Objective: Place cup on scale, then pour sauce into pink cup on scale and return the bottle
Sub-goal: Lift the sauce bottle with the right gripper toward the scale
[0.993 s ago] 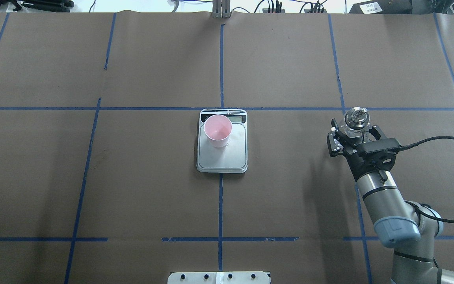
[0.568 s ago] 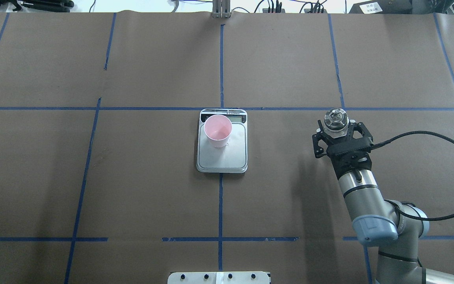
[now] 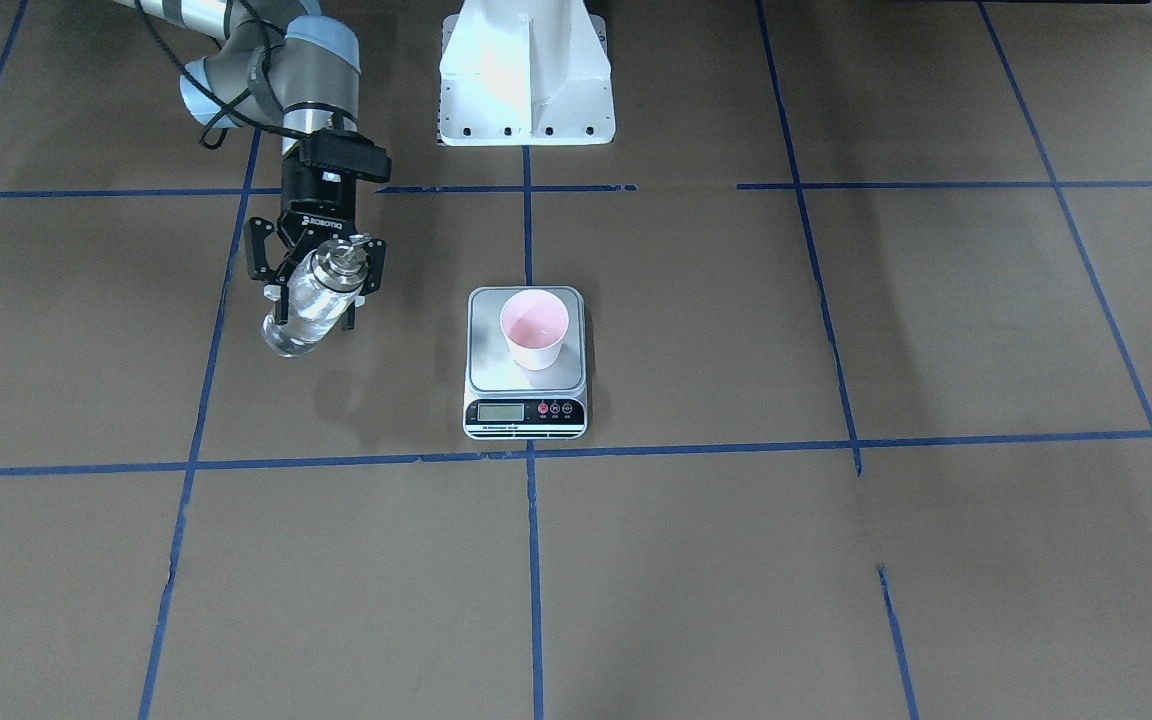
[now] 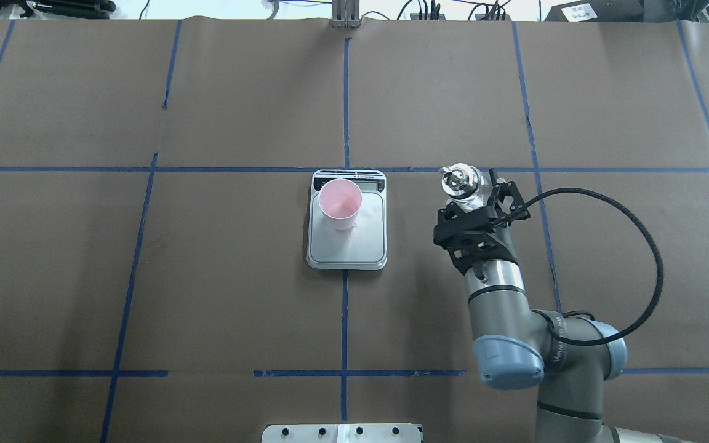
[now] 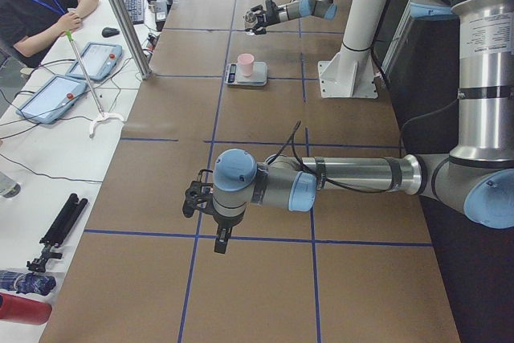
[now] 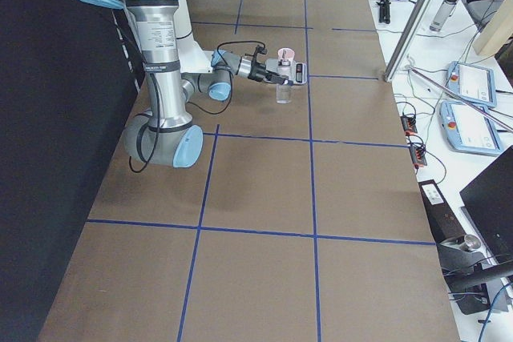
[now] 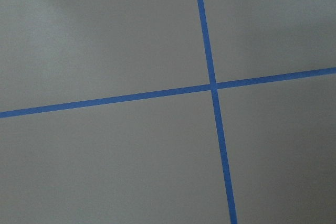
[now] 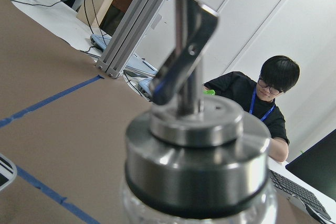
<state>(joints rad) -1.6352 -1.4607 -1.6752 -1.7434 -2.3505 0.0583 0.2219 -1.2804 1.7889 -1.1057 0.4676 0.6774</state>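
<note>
At 3 o'clock of the scale (image 4: pixel 354 246), overhead view: holding the bottle (image 4: pixel 460 180) pinched in the right gripper (image 4: pixel 476 200), off the table (image 4: pixel 237 295) and leaning a little. Has swept in from far out at 3 o'clock within the last second, closing much of the gap. Reads as carry-to-pour, not yet over the cup (image 4: pixel 340 203), upright at 11 o'clock on the scale. For the left gripper (image 5: pixel 195 198), parked far off, cannot tell wide or narrow.
</note>
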